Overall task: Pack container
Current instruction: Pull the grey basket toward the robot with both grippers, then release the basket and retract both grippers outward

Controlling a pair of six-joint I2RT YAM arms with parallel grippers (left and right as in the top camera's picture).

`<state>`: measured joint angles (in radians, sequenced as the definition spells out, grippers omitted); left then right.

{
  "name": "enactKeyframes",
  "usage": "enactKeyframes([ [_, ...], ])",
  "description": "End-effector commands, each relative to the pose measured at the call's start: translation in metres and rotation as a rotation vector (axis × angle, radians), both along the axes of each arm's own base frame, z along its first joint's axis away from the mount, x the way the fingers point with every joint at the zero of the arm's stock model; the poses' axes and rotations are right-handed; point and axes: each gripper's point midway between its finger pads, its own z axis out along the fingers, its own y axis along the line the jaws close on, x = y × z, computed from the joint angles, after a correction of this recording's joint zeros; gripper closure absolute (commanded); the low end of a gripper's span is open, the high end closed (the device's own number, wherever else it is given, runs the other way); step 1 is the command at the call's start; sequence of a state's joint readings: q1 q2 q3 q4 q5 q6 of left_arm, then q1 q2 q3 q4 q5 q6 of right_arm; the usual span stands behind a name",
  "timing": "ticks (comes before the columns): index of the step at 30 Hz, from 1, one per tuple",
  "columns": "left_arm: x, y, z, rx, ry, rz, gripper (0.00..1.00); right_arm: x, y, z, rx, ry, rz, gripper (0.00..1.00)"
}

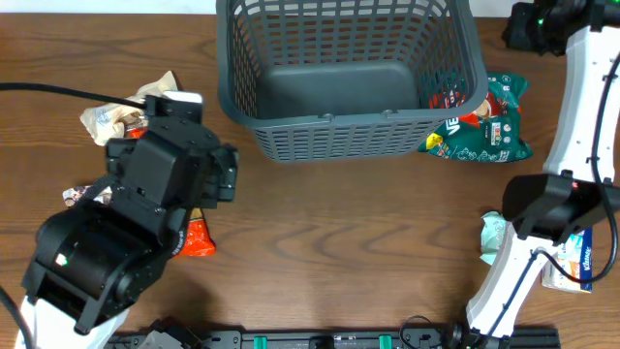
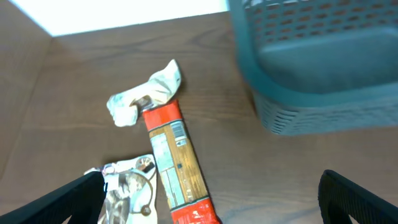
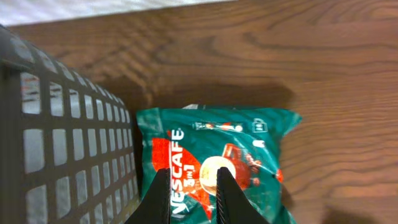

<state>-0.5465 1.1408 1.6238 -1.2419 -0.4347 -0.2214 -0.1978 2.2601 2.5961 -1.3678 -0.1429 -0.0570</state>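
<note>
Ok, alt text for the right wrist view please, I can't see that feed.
The right pincer is pinched narrow above a green Nescafe packet lying flat on the wooden table, beside the dark grey basket, whose lattice wall fills the left.

- Dark grey rectangular plastic basket [image 1: 329, 136]: one even grey, with rows of small slots patterning the sides.
- Green glossy foil coffee packet [image 1: 484, 121], at the basket's 3 o'clock: deep green with a red panel, white lettering and a yellow corner.
- Red-orange long flat snack packet [image 2: 177, 168]: tan printed centre panel.
- Cream-white crinkled wrapper [image 2: 146, 93], at that packet's 12 o'clock: faint brown marks.
- Brown wooden table [image 1: 339, 242]: wavy darker grain.
</note>
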Motion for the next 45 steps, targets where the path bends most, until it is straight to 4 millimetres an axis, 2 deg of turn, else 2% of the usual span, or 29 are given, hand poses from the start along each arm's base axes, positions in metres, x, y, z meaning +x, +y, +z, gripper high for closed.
enactKeyframes([
  [1,0.002,0.017,0.006,-0.022,-0.022,0.093,0.01,0.005,0.022,-0.001,0.041,-0.017,0.107,0.9],
  [13,0.01,0.071,-0.002,-0.003,0.012,0.306,0.01,0.008,0.08,0.009,0.15,-0.081,0.356,0.87],
  [26,0.001,0.125,-0.007,0.005,0.038,0.51,0.01,0.005,0.12,0.011,0.164,-0.091,0.47,0.88],
  [31,0.001,0.135,-0.009,0.007,0.049,0.553,0.01,0.005,0.132,0.011,0.166,-0.092,0.493,0.87],
  [32,0.001,0.137,-0.01,0.008,0.052,0.558,0.01,0.005,0.133,0.011,0.165,-0.093,0.495,0.84],
  [33,0.002,0.137,-0.012,0.006,0.058,0.557,0.01,0.005,0.132,0.011,0.16,-0.092,0.492,0.7],
  [34,0.005,0.134,-0.014,0.003,0.072,0.535,0.01,0.006,0.127,0.009,0.139,-0.084,0.469,0.32],
  [35,0.008,0.13,-0.017,0.001,0.085,0.507,0.01,0.007,0.121,0.007,0.12,-0.072,0.434,0.03],
  [38,0.014,0.125,-0.022,0.002,0.113,0.465,0.01,0.01,0.094,0.002,0.059,-0.04,0.3,0.01],
  [40,0.017,0.125,-0.025,0.005,0.123,0.465,0.01,0.008,0.075,0.006,0.029,-0.036,0.225,0.01],
  [42,0.017,0.125,-0.026,0.006,0.128,0.465,0.01,0.003,0.061,0.015,0.02,-0.047,0.185,0.01],
  [45,0.017,0.125,-0.025,0.004,0.121,0.465,0.01,-0.011,0.029,0.041,-0.011,-0.076,0.067,0.01],
])
